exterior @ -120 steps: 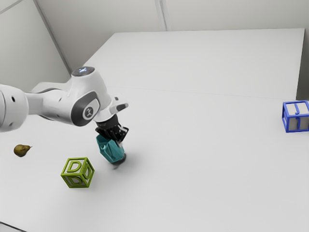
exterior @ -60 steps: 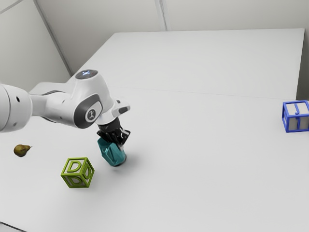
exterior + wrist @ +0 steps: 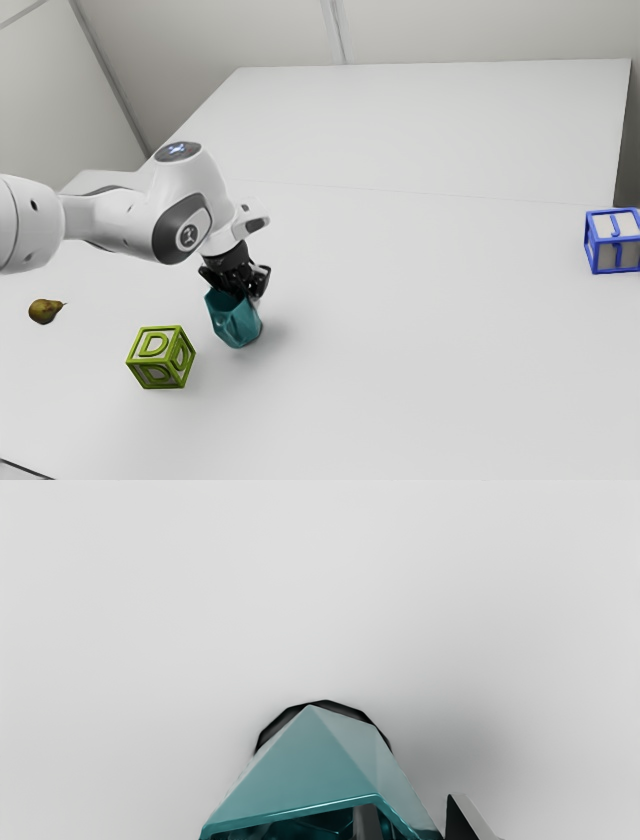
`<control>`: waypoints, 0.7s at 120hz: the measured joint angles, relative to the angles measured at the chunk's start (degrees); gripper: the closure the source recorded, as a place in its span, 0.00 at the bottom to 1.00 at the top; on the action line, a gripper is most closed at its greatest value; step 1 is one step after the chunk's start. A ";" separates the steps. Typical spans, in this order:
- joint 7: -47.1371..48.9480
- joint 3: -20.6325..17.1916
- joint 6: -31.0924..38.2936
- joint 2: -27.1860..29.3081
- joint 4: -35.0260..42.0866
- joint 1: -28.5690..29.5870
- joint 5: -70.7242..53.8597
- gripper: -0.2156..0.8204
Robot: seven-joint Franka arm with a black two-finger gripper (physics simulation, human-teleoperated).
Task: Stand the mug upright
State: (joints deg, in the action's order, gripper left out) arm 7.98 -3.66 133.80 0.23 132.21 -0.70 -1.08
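Observation:
In the exterior view my gripper points down at the rim of the teal faceted mug, which stands with its opening up and looks slightly tilted; whether its base rests flat I cannot tell. The wrist view has the mug with its dark base edge beyond the rim. There the gripper is open astride the mug's wall: one finger reaches inside the mouth, the other is outside, with space between the inner finger and the wall. The lower part of the mouth is cut off.
On the white table, a green letter block stands close to the mug on the exterior view's left. A brown pear lies farther left. A blue-framed block sits at the exterior view's far right.
The mug has turned from a stronger tilt to a more upright stance and shifted slightly toward the exterior view's lower right. My hand moved down and right a little, then slightly back.

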 joint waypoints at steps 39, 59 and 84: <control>-0.16 -0.12 -0.09 1.87 -0.08 -0.29 0.03 0.53; -0.23 -0.11 -0.19 2.73 -0.34 -0.52 0.09 0.40; -0.31 -0.07 -0.52 4.32 -0.64 -0.35 0.11 0.29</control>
State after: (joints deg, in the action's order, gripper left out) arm 7.67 -3.72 133.29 4.56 131.57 -1.05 -0.97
